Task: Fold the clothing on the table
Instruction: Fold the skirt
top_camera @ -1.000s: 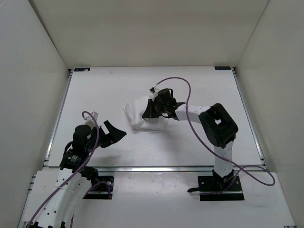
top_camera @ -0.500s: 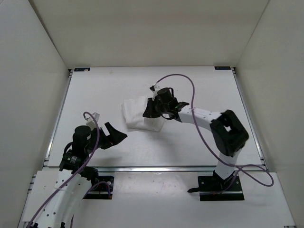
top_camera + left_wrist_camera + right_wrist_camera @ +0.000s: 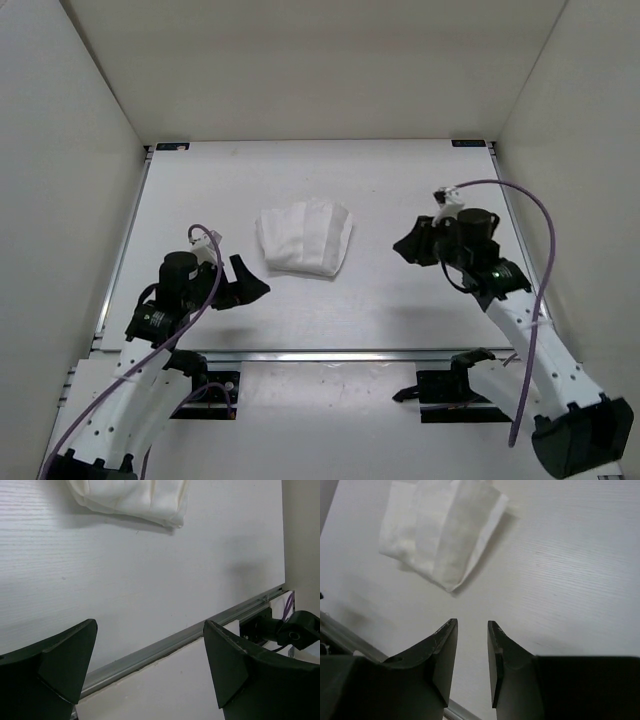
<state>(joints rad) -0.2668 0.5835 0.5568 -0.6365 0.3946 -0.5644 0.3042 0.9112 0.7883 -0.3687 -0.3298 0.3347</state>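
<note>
White matte surface (image 3: 420,190) with thin metal rails on the edges and black brackets (image 3: 172,146) at the far corners. Plain white walls (image 3: 300,60) on three sides.

Clothing (image 3: 305,238) lies as a compact, flat, fan-shaped bundle near the centre of the surface, a little left of the middle. Neither arm touches it.

Top view is the only one with both arms and the whole layout. Left wrist view catches just the near edge of the clothing at the top of frame. It adds the near rail (image 3: 165,642) up close and a black mount (image 3: 295,630) past it. Right wrist view shows the stacked layers of the fold, one corner aimed at the fingers, with bare surface between.

Left arm is bent low at near left. Left end effector (image 3: 250,278) points toward the clothing's near-left corner, near but apart, fingers spread wide, empty. Right arm reaches up the right side. Right end effector (image 3: 405,247) faces left toward the clothing, well apart, fingers parted by a narrow gap with nothing in it.
</note>
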